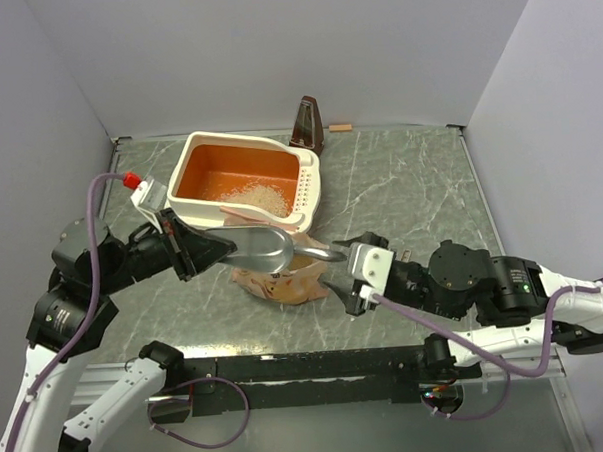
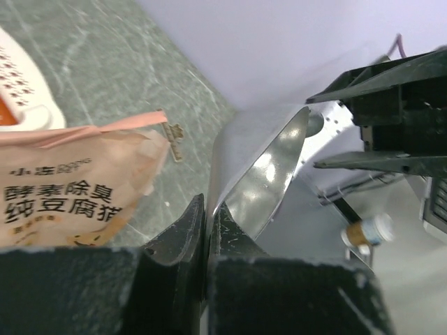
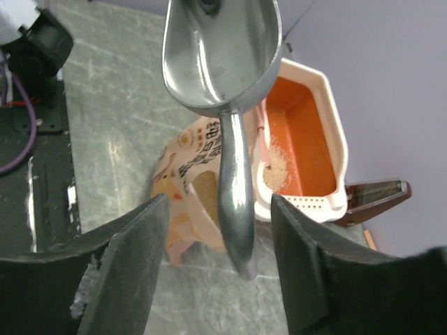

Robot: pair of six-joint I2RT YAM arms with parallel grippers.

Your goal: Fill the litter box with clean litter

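Observation:
The cream-white litter box [image 1: 311, 181] with orange inside stands at the back centre, with a small heap of pale clean litter [image 1: 255, 196] in its near part. My left gripper [image 1: 214, 248] is shut on the bowl edge of an empty metal scoop [image 1: 265, 250], held level just in front of the box, above the tan bag [image 1: 279, 282]. The left wrist view shows the jaws [image 2: 208, 206] pinching the scoop's wall [image 2: 262, 174]. My right gripper [image 1: 342, 274] is open. In the right wrist view the scoop's handle [image 3: 234, 195] lies between its fingers [image 3: 218, 202] without touching them.
A dark brown metronome [image 1: 306, 124] stands behind the box's right corner, with a small wooden piece [image 1: 339, 127] beside it. The tan printed bag [image 3: 188, 174] lies open under the scoop with brownish contents showing. Pale lavender walls close in the table on three sides.

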